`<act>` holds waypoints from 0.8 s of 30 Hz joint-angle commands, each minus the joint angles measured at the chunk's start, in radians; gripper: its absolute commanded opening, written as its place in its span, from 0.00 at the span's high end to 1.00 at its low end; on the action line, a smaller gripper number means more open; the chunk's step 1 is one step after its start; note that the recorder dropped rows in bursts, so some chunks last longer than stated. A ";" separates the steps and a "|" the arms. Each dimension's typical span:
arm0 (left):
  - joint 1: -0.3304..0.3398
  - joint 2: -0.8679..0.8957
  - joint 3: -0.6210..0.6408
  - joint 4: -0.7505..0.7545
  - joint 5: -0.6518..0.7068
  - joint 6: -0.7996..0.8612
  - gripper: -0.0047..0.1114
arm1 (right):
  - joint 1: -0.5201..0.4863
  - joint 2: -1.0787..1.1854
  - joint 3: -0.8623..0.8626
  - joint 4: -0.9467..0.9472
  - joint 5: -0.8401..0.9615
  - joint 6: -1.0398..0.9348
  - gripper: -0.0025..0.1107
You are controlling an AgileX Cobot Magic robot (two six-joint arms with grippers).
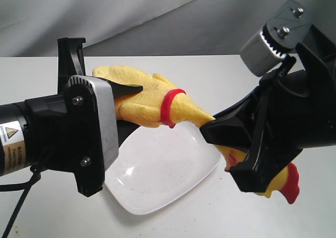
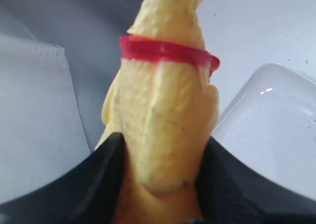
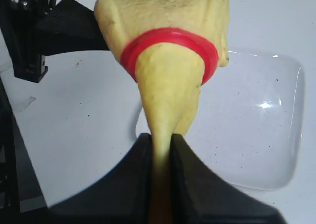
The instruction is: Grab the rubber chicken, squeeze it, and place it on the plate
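White table [image 1: 220, 73], rubber chicken [image 1: 149, 94] held up in the air above the plate [image 1: 157, 183]
Left gripper [image 2: 160, 184] pinches its plump body, right gripper [image 3: 160, 150] is squeezed almost closed on the thin neck.

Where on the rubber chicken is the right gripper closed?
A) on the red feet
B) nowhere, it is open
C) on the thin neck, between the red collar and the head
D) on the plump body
C: the right gripper pinches the thin neck of the rubber chicken, past the red collar, and the head sticks out beyond it.
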 commanded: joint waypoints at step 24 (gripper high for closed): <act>-0.004 -0.002 -0.005 -0.021 0.060 -0.020 0.34 | 0.000 -0.009 -0.005 0.012 -0.014 0.000 0.98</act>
